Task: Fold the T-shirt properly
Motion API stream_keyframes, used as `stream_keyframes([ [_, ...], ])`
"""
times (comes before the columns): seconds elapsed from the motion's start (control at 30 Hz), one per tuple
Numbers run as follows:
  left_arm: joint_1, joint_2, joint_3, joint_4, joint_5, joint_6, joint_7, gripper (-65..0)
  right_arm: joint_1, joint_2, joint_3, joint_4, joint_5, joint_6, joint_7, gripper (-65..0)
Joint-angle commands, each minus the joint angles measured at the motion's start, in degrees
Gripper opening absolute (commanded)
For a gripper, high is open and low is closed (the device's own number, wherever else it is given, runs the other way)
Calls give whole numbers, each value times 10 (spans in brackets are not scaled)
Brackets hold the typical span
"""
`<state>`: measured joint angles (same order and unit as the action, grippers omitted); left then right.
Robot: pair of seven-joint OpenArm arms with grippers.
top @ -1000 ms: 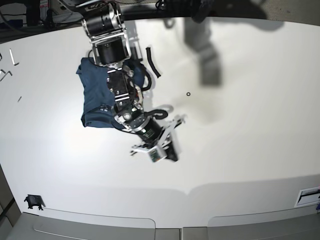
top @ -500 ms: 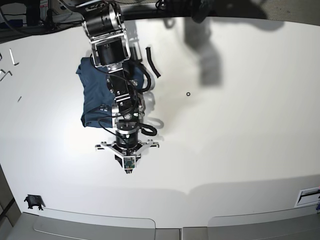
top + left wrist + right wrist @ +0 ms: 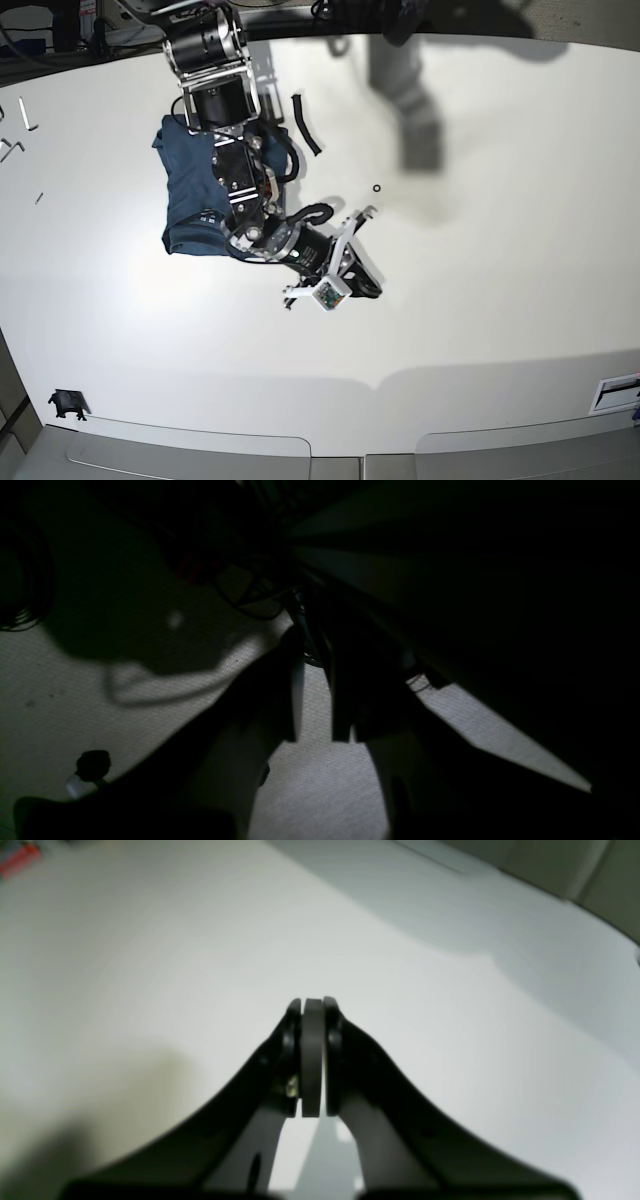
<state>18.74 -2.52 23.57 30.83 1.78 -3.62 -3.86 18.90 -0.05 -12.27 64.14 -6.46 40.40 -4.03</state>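
One second on, I am swinging my right gripper [image 3: 312, 1055], pads pressed together and empty, sideways off the T-shirt [image 3: 190, 195]; folding looks finished.

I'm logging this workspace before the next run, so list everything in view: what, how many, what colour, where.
T-shirt: one, dark navy, folded on the table's far left part, partly under the right arm.
Table: one, white, fills the base view.
Curved strip: one, black, beside the shirt, toward the far edge.
Small ring: one, black, near the table's middle.
Small clip-like piece: one, black, near left corner.
Thin metal pieces: a few, grey, far left edge.
Right pincer: one, black, shut, over bare table, holding nothing.
Left pincer: one, dark, slightly parted, off the table over carpeted floor.
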Motion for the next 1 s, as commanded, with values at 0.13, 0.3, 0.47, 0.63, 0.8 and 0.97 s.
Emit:
stream_keyframes([
  [0.13,6,4,1,3,1,-6,-5,-569,17,-4,2,10,28,-4,19,-650],
  [0.3,6,4,1,3,1,-6,-5,-569,19,-4,3,10,26,-4,20,-650],
  [0.47,6,4,1,3,1,-6,-5,-569,19,-10,3,10,26,-269,-31,-650],
  [0.63,6,4,1,3,1,-6,-5,-569,19,-14,16,10,20,-579,-3,-650],
  [0.8,6,4,1,3,1,-6,-5,-569,20,-12,26,10,7,-804,39,-650],
  [0.97,6,4,1,3,2,-6,-5,-569,7,-9,37,10,-214,-804,6,-650],
])
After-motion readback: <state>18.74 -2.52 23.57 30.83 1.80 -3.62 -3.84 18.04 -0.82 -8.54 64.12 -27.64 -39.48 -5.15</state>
